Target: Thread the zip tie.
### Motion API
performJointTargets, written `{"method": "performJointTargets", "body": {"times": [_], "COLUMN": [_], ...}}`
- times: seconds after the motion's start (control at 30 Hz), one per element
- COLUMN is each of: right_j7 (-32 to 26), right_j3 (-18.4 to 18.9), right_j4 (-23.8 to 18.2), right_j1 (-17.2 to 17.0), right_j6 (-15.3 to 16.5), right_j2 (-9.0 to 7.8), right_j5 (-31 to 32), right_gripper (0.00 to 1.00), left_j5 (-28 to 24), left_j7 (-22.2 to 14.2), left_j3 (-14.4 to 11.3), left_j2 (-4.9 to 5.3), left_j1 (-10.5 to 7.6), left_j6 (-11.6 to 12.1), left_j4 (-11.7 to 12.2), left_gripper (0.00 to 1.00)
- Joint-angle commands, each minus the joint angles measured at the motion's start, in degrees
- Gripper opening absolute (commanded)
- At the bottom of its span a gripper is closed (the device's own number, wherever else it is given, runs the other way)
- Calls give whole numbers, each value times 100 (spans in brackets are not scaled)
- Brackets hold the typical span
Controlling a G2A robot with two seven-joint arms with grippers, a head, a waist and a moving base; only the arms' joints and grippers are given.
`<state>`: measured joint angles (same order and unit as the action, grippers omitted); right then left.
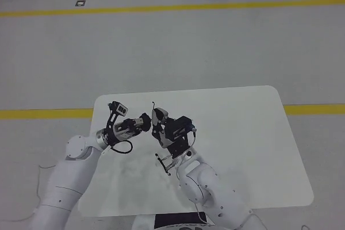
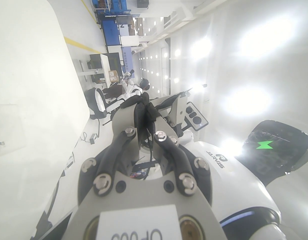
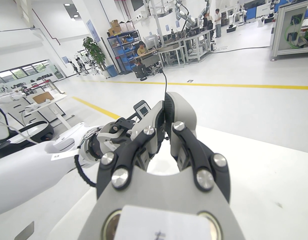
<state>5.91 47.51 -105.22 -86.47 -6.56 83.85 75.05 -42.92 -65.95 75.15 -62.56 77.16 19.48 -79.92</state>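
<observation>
White table (image 1: 247, 144) — thin black zip tie (image 3: 165, 83) pinched in right tool (image 3: 166, 107).

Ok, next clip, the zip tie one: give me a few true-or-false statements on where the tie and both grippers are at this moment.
1. The thin black zip tie is pinched in the right gripper, with one end sticking out past the fingertips. True.
2. The right gripper's jaws stand wide open. False: they are closed on the tie.
3. The left gripper is close beside the right gripper, above the white rounded table. True.
4. The zip tie lies flat on the table. False: the right gripper holds it up, off the table.
</observation>
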Motion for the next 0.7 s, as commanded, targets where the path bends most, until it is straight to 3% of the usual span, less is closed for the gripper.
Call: {"method": "performJointTargets", "body": {"times": [0.0,0.67], "right_j7": [3,22], "right_j3": [0,5], "right_j4": [5,106], "right_j1": [2,55], "right_j6": [5,-30], "right_j2": [3,40], "right_j5": [1,97], "right_gripper": [0,0], "left_j5": [0,0], "left_j7": [0,0], "left_j3": [0,0], "left_j2": [0,0], "left_j1": [0,0], "left_j6": [0,0], "left_j4": [0,0], "left_gripper": [0,0]}}
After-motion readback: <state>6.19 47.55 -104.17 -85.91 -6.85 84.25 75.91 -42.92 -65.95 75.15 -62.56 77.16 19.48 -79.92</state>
